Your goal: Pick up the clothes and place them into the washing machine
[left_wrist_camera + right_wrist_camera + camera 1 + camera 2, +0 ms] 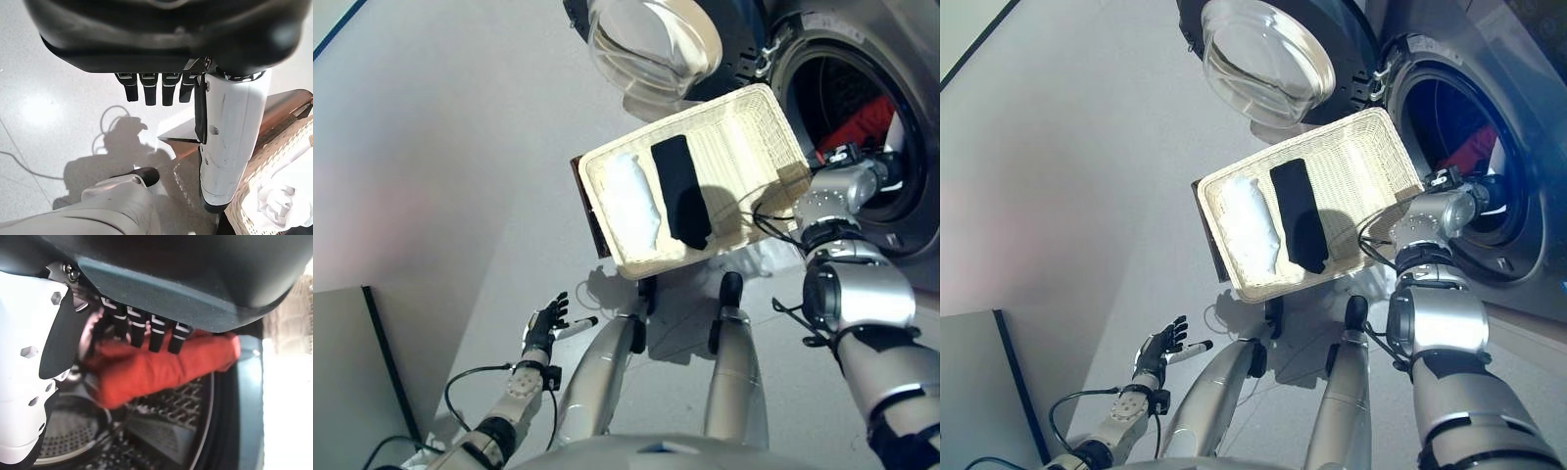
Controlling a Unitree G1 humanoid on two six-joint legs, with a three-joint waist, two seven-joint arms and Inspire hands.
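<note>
A cream wicker basket (pixel 607 162) sits in front of me, holding a white cloth (pixel 634 201) and a black cloth (pixel 683 191) side by side. To its right is the washing machine's round drum opening (pixel 847 88). My right hand (pixel 195 264) reaches into that opening, and its fingers (pixel 142 330) and thumb are open beside a red cloth (pixel 161 367), which hangs inside the drum (pixel 864 122). My left hand (pixel 546 323) hangs low on the left, away from the basket, open with fingers spread and nothing in it.
The washer's glass door (pixel 651 44) stands swung open above the basket's far edge. The basket rests on a brown stand (pixel 590 211). A grey cabinet (pixel 352 372) fills the lower left corner. Pale floor (pixel 460 147) lies to the left.
</note>
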